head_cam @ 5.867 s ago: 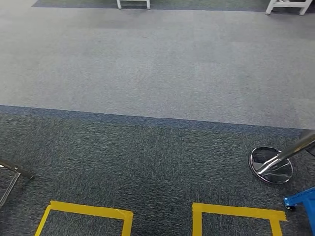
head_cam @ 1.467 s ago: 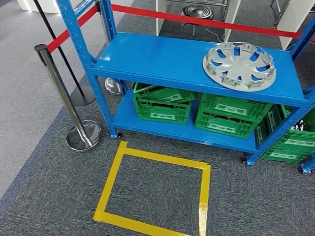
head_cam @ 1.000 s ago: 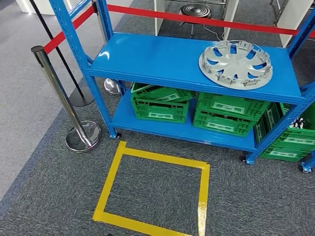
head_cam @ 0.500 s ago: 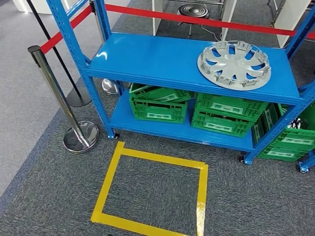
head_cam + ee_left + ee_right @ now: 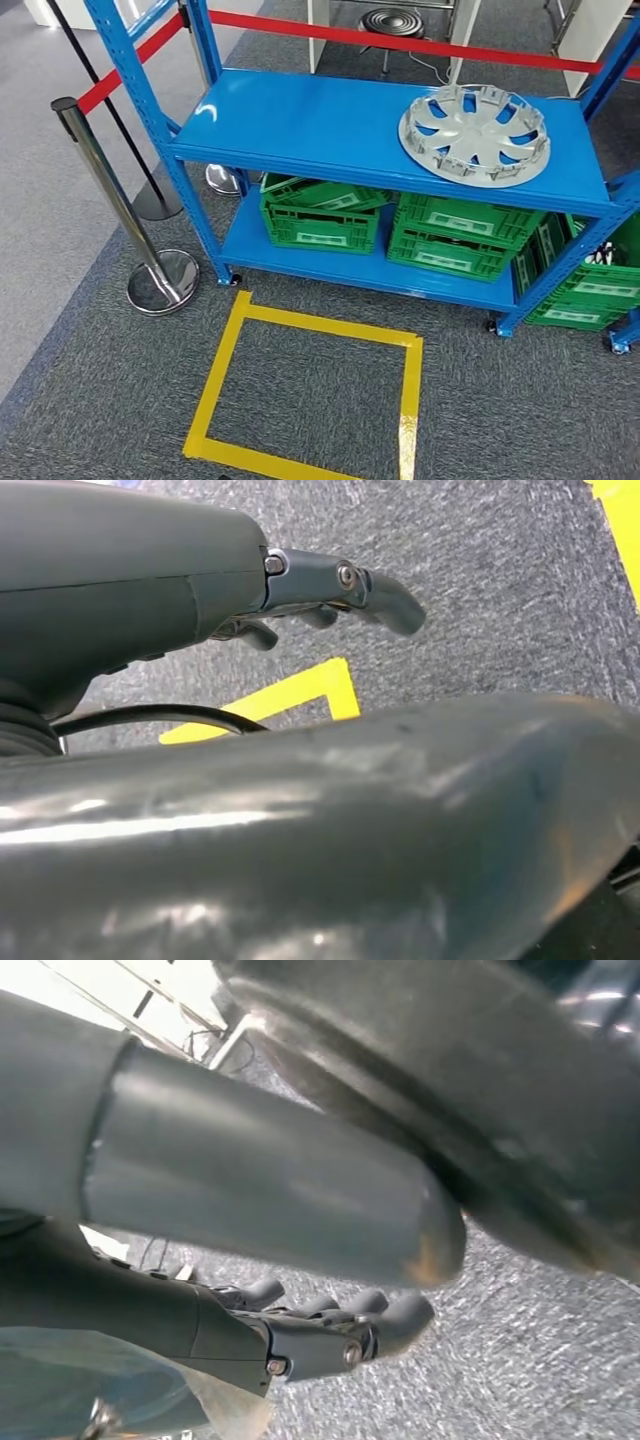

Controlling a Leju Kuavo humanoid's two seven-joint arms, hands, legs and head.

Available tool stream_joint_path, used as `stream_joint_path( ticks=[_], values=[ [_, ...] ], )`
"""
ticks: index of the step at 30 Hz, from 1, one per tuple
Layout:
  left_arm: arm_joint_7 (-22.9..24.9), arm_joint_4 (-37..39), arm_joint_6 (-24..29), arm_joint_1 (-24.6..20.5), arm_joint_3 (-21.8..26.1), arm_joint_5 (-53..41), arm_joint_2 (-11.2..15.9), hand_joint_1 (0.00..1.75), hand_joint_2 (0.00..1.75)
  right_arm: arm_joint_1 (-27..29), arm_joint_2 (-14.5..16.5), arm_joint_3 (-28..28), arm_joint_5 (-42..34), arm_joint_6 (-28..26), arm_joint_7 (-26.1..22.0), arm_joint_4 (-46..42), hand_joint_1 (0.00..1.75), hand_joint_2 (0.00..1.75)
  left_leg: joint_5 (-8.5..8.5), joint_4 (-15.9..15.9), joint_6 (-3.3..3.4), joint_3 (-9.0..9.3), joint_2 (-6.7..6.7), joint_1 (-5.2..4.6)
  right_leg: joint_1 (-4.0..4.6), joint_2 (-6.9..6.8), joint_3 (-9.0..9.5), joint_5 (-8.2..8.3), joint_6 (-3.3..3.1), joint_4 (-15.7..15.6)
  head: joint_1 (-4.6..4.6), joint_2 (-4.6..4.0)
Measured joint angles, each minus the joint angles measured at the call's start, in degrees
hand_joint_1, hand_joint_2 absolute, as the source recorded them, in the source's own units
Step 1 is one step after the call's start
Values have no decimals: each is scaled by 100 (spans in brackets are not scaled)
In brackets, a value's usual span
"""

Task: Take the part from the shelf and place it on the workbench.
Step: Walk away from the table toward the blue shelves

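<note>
A silver plastic wheel cover with curved spokes (image 5: 474, 133) is seen lying flat on the top board of a blue metal shelf (image 5: 317, 125), toward the right end of this board and near its front edge. Under it, on the lower board, green plastic crates (image 5: 321, 212) are stored side by side. On the grey carpet in front of the shelf a rectangle of yellow tape (image 5: 411, 390) is marked, and to the left a chrome barrier post (image 5: 113, 190) with a red belt is placed. The worktop, where the part must finally be put, cannot be found in these pictures. The left hand (image 5: 324, 590) is seen hanging above the carpet, with the fingers only lightly bent and nothing held in them; the right hand (image 5: 324, 1330) is the same, released and empty. The step in hand is judged to be the approach to the shelf, so the task is only at its beginning. To do this step well, the body should be stopped in the taped rectangle or a little to its right, so that the wheel cover is directly in front and within reach of both arms. The cover is wide, thin and probably light, therefore it is better gripped at two opposite points of the rim. It should be lifted level and drawn straight out, so that the blue upright at the right end is not struck.
</note>
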Motion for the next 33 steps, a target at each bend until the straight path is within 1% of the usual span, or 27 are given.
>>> stream_joint_path(
  ticks=[2, 3, 5, 6, 7, 8, 9, 10, 11, 12, 13, 14, 16, 17, 18, 19, 21, 22, 23, 24, 25, 26, 27, 28, 31, 32, 33],
  values=[
    [0, 0, 0, -3, 3, -1, 1, 0, 0, 12, 0, -1, 5, 1, 1, 0, 0, 0, -108, 144, -46, -39, -2, 8, -13, -6, 34, -23, -69, -10, -29, 0],
    [0, 0, 1, -4, 3, -2, 1, 0, 0, 10, 0, 0, 7, 2, 1, 0, 0, 0, -232, 375, -74, -139, -3, 12, -21, -10, 58, -37, -106, -17, -43, 0],
    [0, 0, 1, 0, 4, -8, 1, 0, 0, 4, 0, -1, 14, 3, -1, 0, 0, 0, -553, 1149, -114, -523, -5, 19, -15, -16, 92, -70, -160, -18, -70, 0],
    [0, 0, 0, 7, 5, -11, 2, 0, 0, 6, 0, -2, 16, 5, -1, 0, 0, 0, -661, 1521, -120, -730, -5, 20, -9, -15, 110, -87, -175, -18, -70, 0],
    [0, 0, -1, 13, 6, -15, 3, 0, 0, 10, 0, -3, 18, 7, -1, 0, 0, 0, -661, 1730, -116, -868, -6, 20, -3, -8, 133, -105, -182, -18, -72, 0],
    [0, 0, -1, 19, 6, -17, 4, 0, 0, 14, 0, -5, 20, 9, -1, 0, 0, 0, -536, 1717, -99, -906, -6, 19, 3, 1, 164, -126, -183, -18, -74, 0],
    [0, 0, -1, 22, 7, -18, 6, 0, 0, 16, 0, -7, 22, 10, -1, 0, 0, 0, -308, 1480, -71, -839, -8, 15, 10, 13, 202, -148, -181, -18, -74, 0],
    [0, 0, -1, 22, 8, -19, 8, 0, 0, 16, 1, -9, 26, 12, -1, 0, 0, 0, -35, 1103, -30, -709, -10, 7, 16, 22, 241, -173, -176, -18, -77, 0],
    [0, 0, -1, 21, 11, -19, 11, 0, 0, 13, 4, -10, 31, 14, -2, 0, 0, 0, 156, 742, 14, -572, -13, -7, 28, 29, 267, -202, -164, -19, -75, 0],
    [0, 0, 0, 18, 18, -21, 14, 0, 0, 8, 8, -12, 36, 16, -5, 0, 0, 0, 252, 433, 48, -451, -15, -22, 37, 36, 282, -228, -144, -18, -78, 0],
    [0, 0, 1, 14, 28, -25, 16, 0, 0, 4, 12, -14, 43, 19, -8, 0, 0, 0, 268, 255, 69, -380, -17, -37, 40, 37, 285, -245, -117, -22, -75, 0],
    [0, 0, 1, 12, 42, -29, 19, 0, 0, 0, 15, -15, 48, 20, -11, 0, 0, 0, 218, 189, 82, -348, -20, -50, 41, 35, 279, -256, -82, -35, -76, 0],
    [1, 0, 2, 16, 62, -35, 19, 0, 0, -7, 14, -17, 57, 21, -13, -2, 0, 0, 201, 92, 103, -295, -26, -37, 32, 24, 291, -278, -16, -60, -77, 0],
    [2, 0, 2, 19, 67, -36, 16, 0, 0, -10, 13, -18, 59, 21, -13, -4, 0, 0, 204, 43, 123, -257, -29, -19, 33, 19, 268, -321, 16, -10, -73, 0],
    [2, 0, 2, 18, 70, -36, 9, 0, 0, -17, 11, -19, 62, 21, -13, -7, 0, 0, 208, -5, 141, -219, -29, 1, 34, 16, 188, -408, 44, 150, -63, 0],
    [2, 0, 1, 14, 72, -38, 2, 0, 0, -21, 9, -19, 63, 21, -14, -9, 0, 0, 202, -31, 159, -187, -25, 14, 28, 15, 23, -541, 68, 443, -54, 0],
    [3, 0, 1, 6, 77, -43, -7, 0, 0, -21, 8, -20, 67, 21, -13, -9, 0, 0, 159, -36, 183, -151, -19, 15, 16, 12, -444, -801, 115, 1201, -41, 0],
    [3, 0, 1, 9, 80, -46, -7, 0, 0, -12, 6, -20, 69, 21, -13, -10, 0, 0, 130, -35, 186, -121, -17, 16, 8, 12, -629, -820, 134, 1457, -41, 0],
    [4, 0, 1, 15, 82, -49, -6, 0, 0, 1, 3, -21, 72, 21, -12, -10, 0, 0, 96, -34, 182, -80, -18, 19, 2, 11, -713, -716, 152, 1506, -38, 0],
    [4, 0, 0, 22, 84, -51, -8, 0, 0, 11, -1, -23, 74, 21, -11, -11, 0, 0, 56, -33, 171, -25, -21, 25, -7, 9, -683, -499, 165, 1327, -37, 0],
    [4, 0, 0, 27, 84, -52, -10, 0, 0, 18, -4, -26, 75, 21, -11, -11, 0, 0, 9, -31, 151, 40, -24, 34, -18, 3, -561, -221, 177, 968, -37, 0],
    [4, 0, 1, 30, 85, -52, -10, 0, 0, 17, -5, -29, 76, 22, -10, -10, 0, 0, -40, -28, 122, 91, -27, 35, -19, -6, -417, -25, 186, 618, -33, 0],
    [4, 0, 1, 26, 86, -52, -9, 0, 0, 11, -6, -34, 77, 24, -10, -10, 0, 0, -91, -13, 87, 125, -29, 30, -19, -12, -266, 85, 164, 311, -29, 0],
    [5, 0, 2, 20, 88, -52, -7, 0, 0, 6, -5, -39, 77, 27, -11, -10, 0, 0, -128, -2, 57, 144, -29, 21, -14, -16, -169, 108, 132, 138, -30, 0],
    [11, 0, 2, -3, 91, -53, -5, 0, 0, 12, -4, -54, 79, 38, -13, -11, 0, 0, -192, 17, 2, 174, -28, 11, -2, -5, -75, 17, -1, 70, -67, 0],
    [12, 0, 2, -7, 91, -54, -5, 0, 0, 17, -3, -57, 84, 41, -12, -11, 0, 0, -238, 75, -19, 167, -28, 16, -6, -6, -51, -5, -39, 66, -84, 0],
    [13, 0, 2, -9, 91, -56, -4, 0, 0, 17, -3, -60, 88, 45, -12, -11, 0, 0, -329, 249, -46, 97, -28, 21, -14, -11, -21, -29, -79, 60, -91, 0]
  ],
)
